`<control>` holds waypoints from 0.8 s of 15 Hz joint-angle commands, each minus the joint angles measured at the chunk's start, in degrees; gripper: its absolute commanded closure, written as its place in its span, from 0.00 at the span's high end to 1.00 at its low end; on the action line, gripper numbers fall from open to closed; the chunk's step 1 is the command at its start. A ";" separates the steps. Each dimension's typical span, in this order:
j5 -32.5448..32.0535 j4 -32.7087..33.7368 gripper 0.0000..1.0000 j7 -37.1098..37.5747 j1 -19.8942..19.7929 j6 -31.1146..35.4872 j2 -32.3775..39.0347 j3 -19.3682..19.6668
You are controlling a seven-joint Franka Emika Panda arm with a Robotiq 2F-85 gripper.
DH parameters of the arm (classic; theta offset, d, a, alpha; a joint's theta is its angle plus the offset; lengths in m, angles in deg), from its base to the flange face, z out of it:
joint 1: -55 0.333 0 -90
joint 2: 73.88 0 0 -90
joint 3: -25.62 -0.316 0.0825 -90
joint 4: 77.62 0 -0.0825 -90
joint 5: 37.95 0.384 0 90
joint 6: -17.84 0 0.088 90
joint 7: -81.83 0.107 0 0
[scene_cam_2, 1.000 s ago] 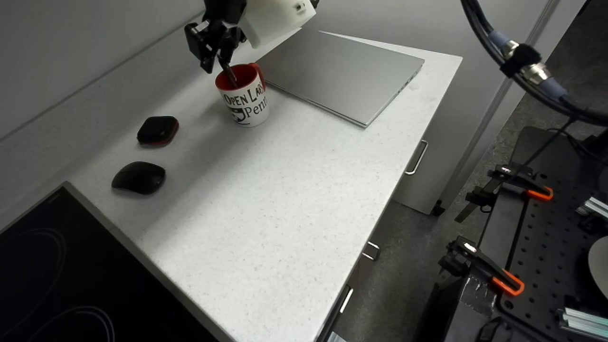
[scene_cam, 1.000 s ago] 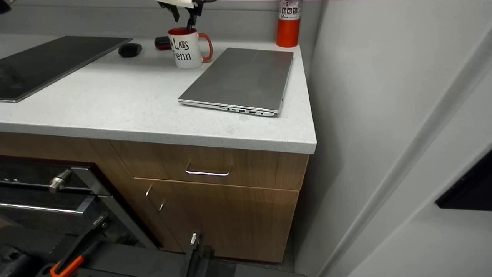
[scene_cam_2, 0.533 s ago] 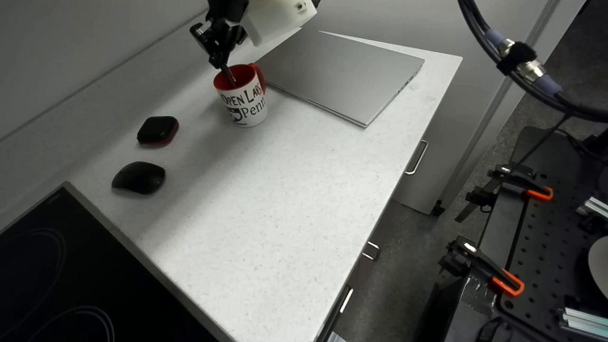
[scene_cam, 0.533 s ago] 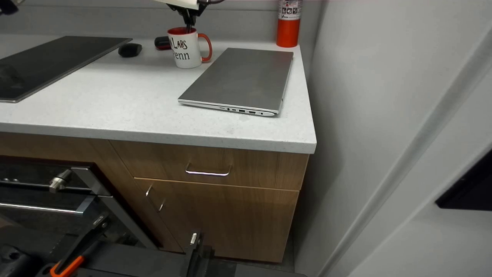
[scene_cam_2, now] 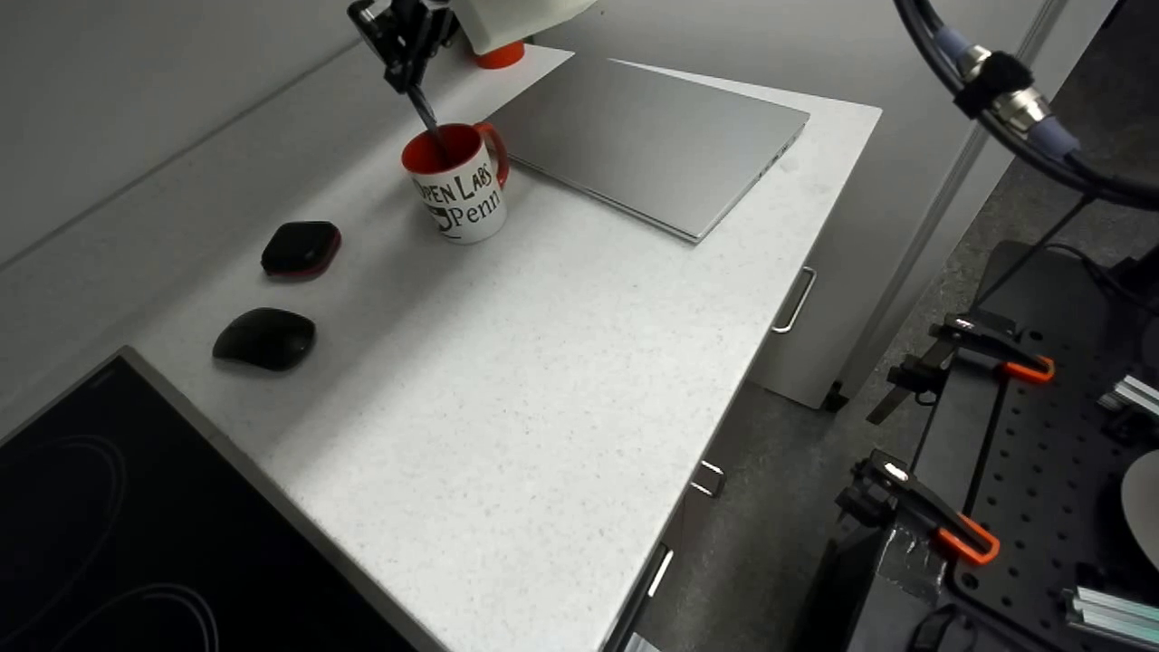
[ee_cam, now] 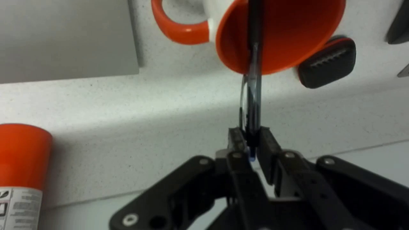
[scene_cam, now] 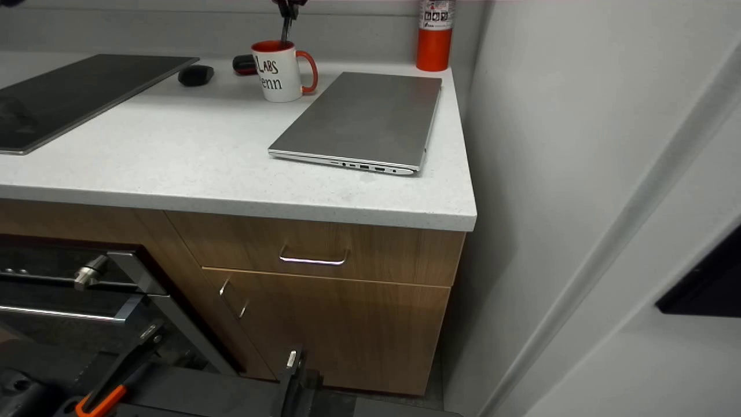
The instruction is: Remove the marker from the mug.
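The white mug stands upright on the counter in both exterior views. Its red inside and red handle show in the wrist view. My gripper is shut on the upper end of the slim dark marker, whose bluish tip pokes out between the pads. In an exterior view the gripper is above the mug and the marker slants down into it. In an exterior view the marker also reaches down past the rim. Its lower end is hidden inside the mug.
A closed grey laptop lies close beside the mug's handle. A red canister stands at the back. A black-and-red rounded object and a black mouse lie on the mug's other side, near the cooktop.
The gripper has closed on the marker and risen, drawing it partly up, so more of it shows above the rim. The mug has shifted and turned slightly.
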 commanded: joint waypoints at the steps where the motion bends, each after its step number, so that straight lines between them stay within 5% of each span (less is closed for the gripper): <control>1: 4.48 -3.32 0.04 -3.09 -3.20 1.13 -6.09 -3.37; 6: 0.52 -9.10 0.04 -1.48 -3.36 -5.72 -14.61 -0.31; 12: -14.22 -17.01 0.04 4.28 -2.71 -19.32 -19.04 5.77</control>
